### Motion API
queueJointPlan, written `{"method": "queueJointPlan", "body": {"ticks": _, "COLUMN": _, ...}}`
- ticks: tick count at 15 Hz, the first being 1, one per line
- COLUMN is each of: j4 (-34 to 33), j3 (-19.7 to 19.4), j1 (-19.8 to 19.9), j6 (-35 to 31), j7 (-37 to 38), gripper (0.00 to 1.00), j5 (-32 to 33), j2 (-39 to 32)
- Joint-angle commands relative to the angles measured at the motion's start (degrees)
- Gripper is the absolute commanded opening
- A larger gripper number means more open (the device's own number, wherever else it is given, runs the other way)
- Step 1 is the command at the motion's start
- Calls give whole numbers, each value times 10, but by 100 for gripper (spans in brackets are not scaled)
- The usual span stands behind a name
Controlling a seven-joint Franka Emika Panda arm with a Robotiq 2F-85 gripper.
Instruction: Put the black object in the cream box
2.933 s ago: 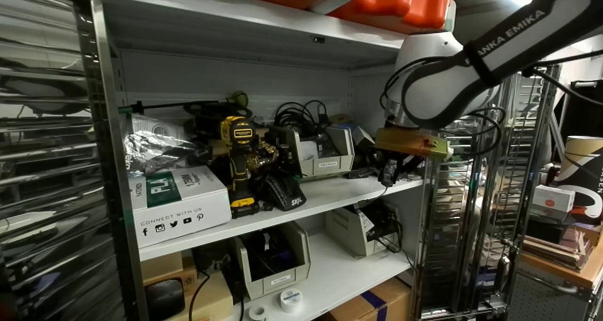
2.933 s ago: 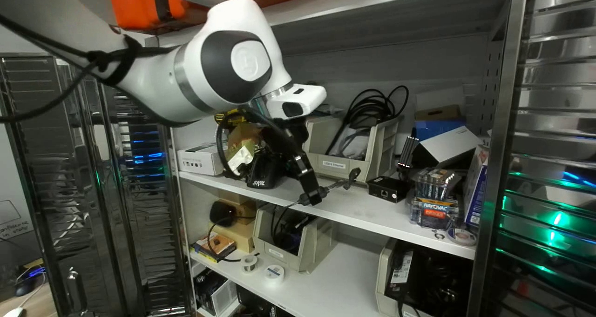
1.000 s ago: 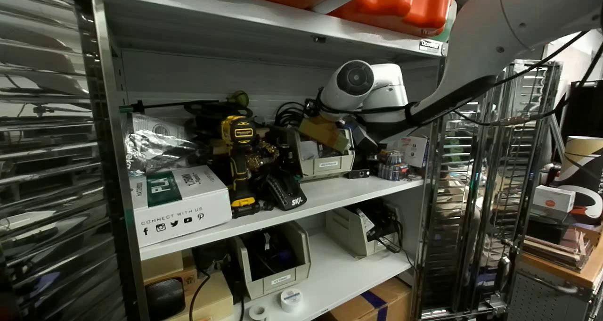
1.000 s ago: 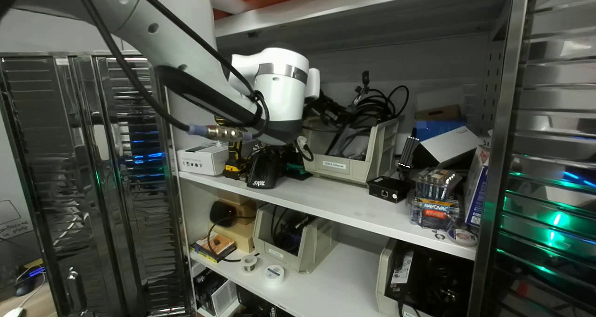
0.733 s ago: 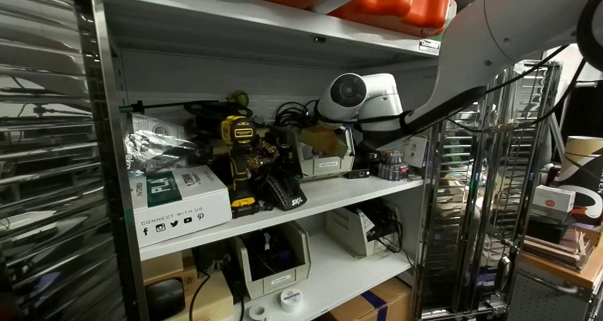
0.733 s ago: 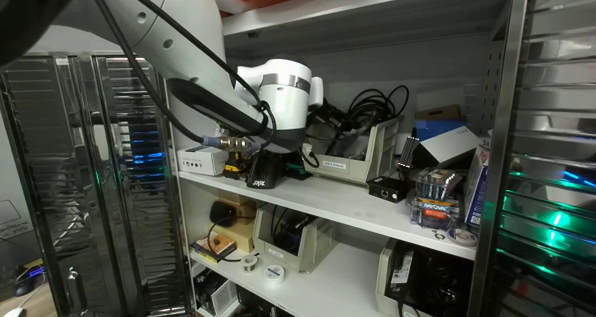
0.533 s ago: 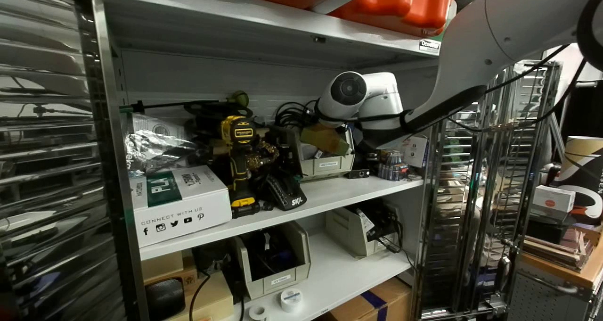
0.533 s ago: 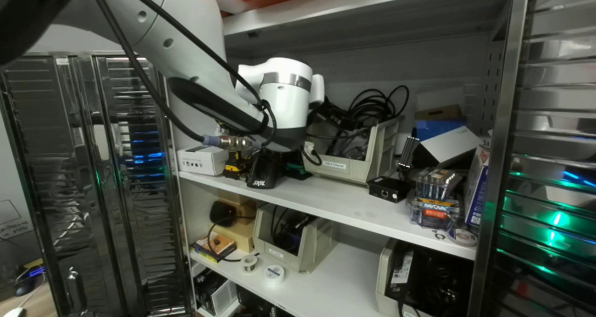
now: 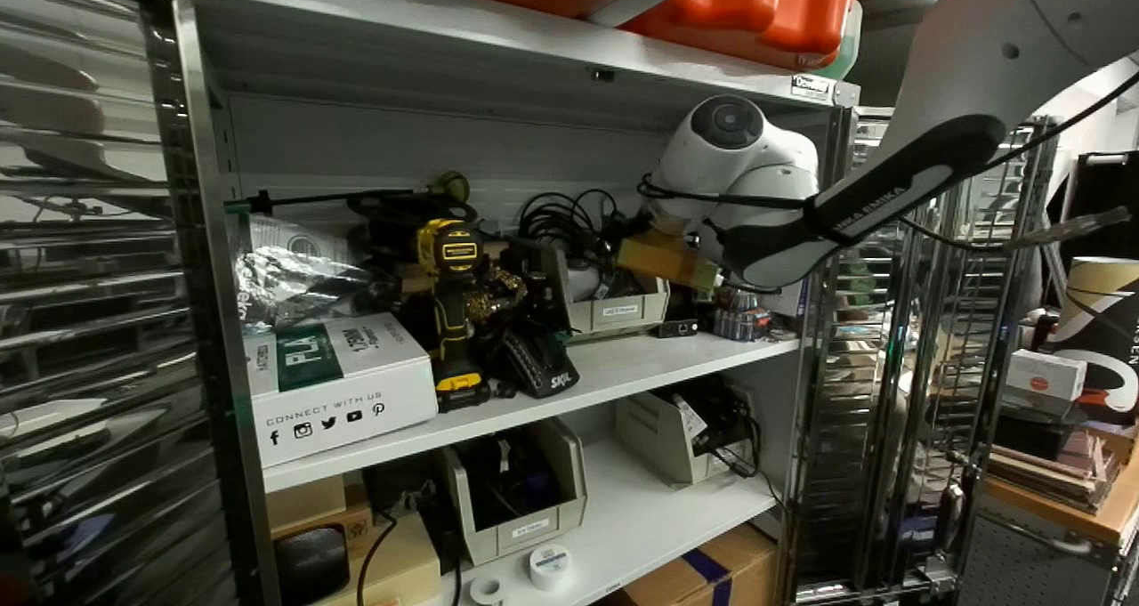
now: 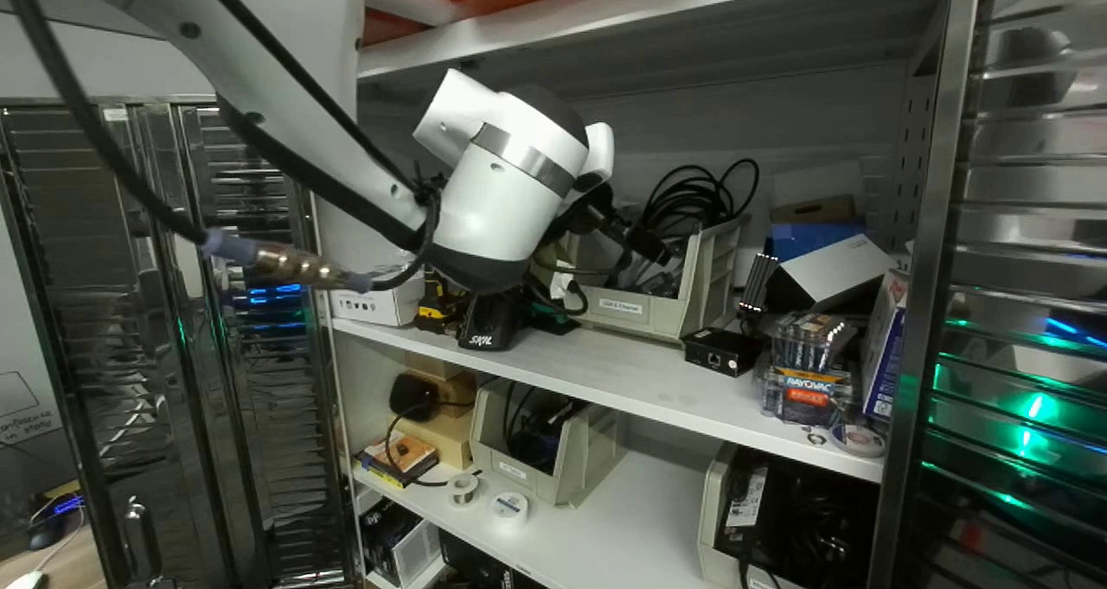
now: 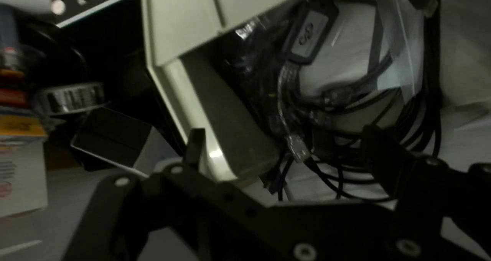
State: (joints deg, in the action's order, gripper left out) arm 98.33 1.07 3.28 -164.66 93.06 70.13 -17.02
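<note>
Wrist view has my gripper [image 11: 283, 138] spread wide over the cream box [image 11: 178, 27]; its label [image 10: 621, 307] reads USB & Ethernet in an exterior view. I'd say the black object [image 11: 308, 33] is the one marked SS, lying inside. Also legible: RAYOVAC on batteries [image 10: 806, 390], SKIL on a black gadget [image 10: 487, 319], CONNECT WITH US on a white carton [image 9: 347, 397].

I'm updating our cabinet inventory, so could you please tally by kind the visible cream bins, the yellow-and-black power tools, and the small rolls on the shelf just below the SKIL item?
Cream bins: 3
Yellow-and-black power tools: 1
Small rolls: 2
Total: 6
</note>
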Motion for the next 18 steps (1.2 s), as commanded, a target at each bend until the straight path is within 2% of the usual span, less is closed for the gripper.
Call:
{"method": "queueJointPlan", "body": {"ticks": 1, "j4": 146, "j3": 86, "j1": 91, "j6": -24, "j7": -156, "gripper": 100, "j5": -126, "j2": 86}}
{"method": "queueJointPlan", "body": {"ticks": 4, "j4": 249, "j3": 185, "j1": 179, "j6": -18, "j7": -291, "gripper": 100, "j5": -264, "j2": 135}}
{"method": "queueJointPlan", "body": {"ticks": 6, "j4": 298, "j3": 274, "j1": 254, "j6": -14, "j7": -382, "gripper": 100, "j5": -360, "j2": 148}}
{"method": "queueJointPlan", "body": {"ticks": 8, "j4": 303, "j3": 344, "j1": 298, "j6": 29, "j7": -473, "gripper": 100, "j5": -457, "j2": 139}}
{"method": "queueJointPlan", "body": {"ticks": 11, "j4": 278, "j3": 420, "j1": 342, "j6": 164, "j7": -608, "gripper": 100, "j5": -602, "j2": 146}}
{"method": "queueJointPlan", "body": {"ticks": 13, "j4": 270, "j3": 431, "j1": 355, "j6": 266, "j7": -698, "gripper": 100, "j5": -690, "j2": 175}}
{"method": "queueJointPlan", "body": {"ticks": 15, "j4": 275, "j3": 411, "j1": 359, "j6": 365, "j7": -786, "gripper": 100, "j5": -758, "j2": 219}}
{"method": "queueJointPlan", "body": {"ticks": 16, "j4": 273, "j3": 301, "j1": 260, "j6": 414, "j7": -815, "gripper": 100, "j5": -767, "j2": 234}}
{"method": "queueJointPlan", "body": {"ticks": 17, "j4": 270, "j3": 278, "j1": 219, "j6": 351, "j7": -750, "gripper": 100, "j5": -725, "j2": 185}}
{"method": "queueJointPlan", "body": {"ticks": 18, "j4": 271, "j3": 232, "j1": 181, "j6": 368, "j7": -759, "gripper": 100, "j5": -726, "j2": 195}}
